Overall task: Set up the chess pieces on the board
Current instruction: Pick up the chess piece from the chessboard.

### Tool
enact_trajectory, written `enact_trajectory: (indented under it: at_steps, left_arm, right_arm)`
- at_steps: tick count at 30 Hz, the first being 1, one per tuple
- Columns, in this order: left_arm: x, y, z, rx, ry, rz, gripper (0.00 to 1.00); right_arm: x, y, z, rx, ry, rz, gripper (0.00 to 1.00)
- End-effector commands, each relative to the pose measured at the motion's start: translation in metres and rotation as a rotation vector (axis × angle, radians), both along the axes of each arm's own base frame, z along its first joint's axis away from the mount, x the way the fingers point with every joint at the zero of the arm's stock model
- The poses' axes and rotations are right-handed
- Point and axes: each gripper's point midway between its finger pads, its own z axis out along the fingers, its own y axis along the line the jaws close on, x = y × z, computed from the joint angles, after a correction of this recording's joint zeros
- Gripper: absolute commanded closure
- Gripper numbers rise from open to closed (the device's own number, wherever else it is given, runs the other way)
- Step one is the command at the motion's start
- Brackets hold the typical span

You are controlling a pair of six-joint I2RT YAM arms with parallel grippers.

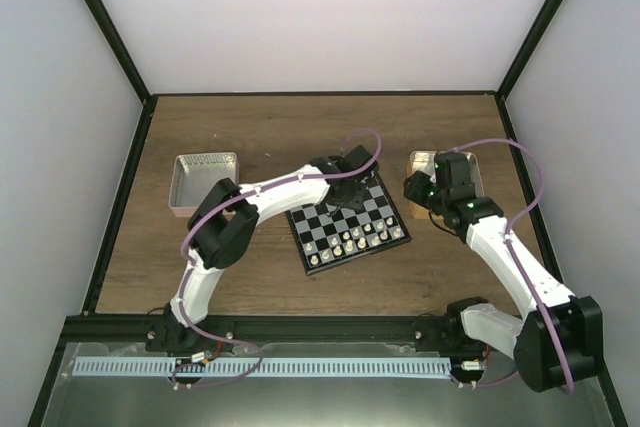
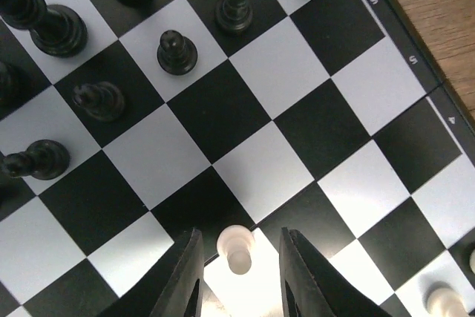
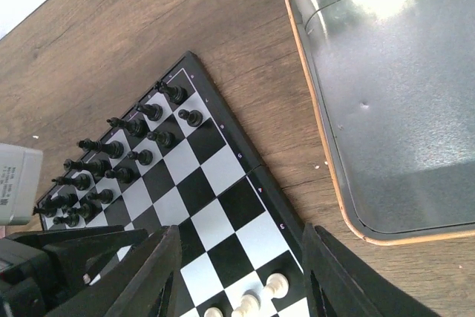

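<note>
The board (image 1: 302,244) lies at the table's middle, with black chessmen (image 2: 177,53) on its far ranks and white chess pieces (image 1: 356,240) along its near ranks. My left gripper (image 2: 241,239) hangs low over the board (image 2: 245,102), its fingers on either side of a white pawn (image 2: 239,249). A gap shows on each side of the pawn, so it is open. Another white piece (image 2: 447,302) stands at the lower right. My right gripper (image 3: 241,231) is open and empty to the right of the board, by the left edge of the orange-rimmed tray.
A pinkish tray (image 1: 203,179) sits left of the board. An orange-rimmed tray (image 3: 393,102) sits right of it, partly under the right arm (image 1: 500,242), and shows nothing inside. Bare wooden table surrounds the board. Enclosure walls stand on all sides.
</note>
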Motion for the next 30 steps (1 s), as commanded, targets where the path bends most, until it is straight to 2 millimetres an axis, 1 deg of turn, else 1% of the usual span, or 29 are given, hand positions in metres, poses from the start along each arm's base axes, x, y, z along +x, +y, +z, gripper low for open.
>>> enact_trajectory:
  at_steps: [1,6,9,11,14,16,20,21,22,25,27,28,30]
  left_arm:
    - [0.001,-0.002,-0.010,0.025,0.015,0.005,0.71]
    - [0.002,-0.002,-0.015,0.036,0.025,0.003,0.71]
    - [0.002,-0.003,-0.017,0.041,0.025,-0.004,0.76]
    - [0.002,-0.003,-0.017,0.043,0.026,-0.006,0.82]
    - [0.001,0.000,-0.016,0.051,0.026,-0.005,0.88]
    - [0.001,0.000,-0.013,0.050,0.021,-0.009,0.91]
    - [-0.003,0.004,-0.002,0.047,0.013,-0.021,0.93]
    - [-0.005,0.005,0.002,0.044,0.009,-0.023,0.94]
    - [-0.006,0.006,0.010,0.033,0.000,-0.024,0.94]
    - [-0.015,0.013,0.025,0.021,-0.007,-0.038,0.94]
    - [-0.025,0.025,0.029,0.043,-0.020,-0.029,0.94]
    - [-0.033,0.035,0.023,0.067,-0.012,-0.022,0.94]
    - [-0.049,0.042,0.020,0.071,-0.004,-0.031,0.94]
  right_arm:
    - [0.002,0.001,0.000,-0.007,-0.016,0.010,0.53]
    - [0.001,0.001,-0.002,-0.005,-0.016,0.010,0.54]
    - [0.001,0.000,-0.003,-0.007,-0.016,0.007,0.54]
    - [0.000,0.000,-0.004,-0.009,-0.013,0.004,0.54]
    - [-0.001,-0.001,-0.005,-0.012,-0.012,0.001,0.54]
    - [-0.001,-0.002,-0.006,-0.011,-0.010,-0.003,0.54]
    - [-0.003,-0.001,-0.008,-0.007,-0.009,-0.001,0.54]
    - [-0.003,-0.001,-0.008,-0.007,-0.008,-0.002,0.54]
    - [-0.003,-0.001,-0.008,-0.007,-0.009,-0.001,0.54]
    - [-0.003,0.000,-0.010,-0.005,-0.007,0.003,0.54]
    - [-0.003,-0.001,-0.010,-0.004,-0.009,0.001,0.54]
    - [-0.004,-0.001,-0.011,-0.003,-0.006,0.003,0.54]
    - [-0.005,0.000,-0.014,0.002,-0.001,0.005,0.54]
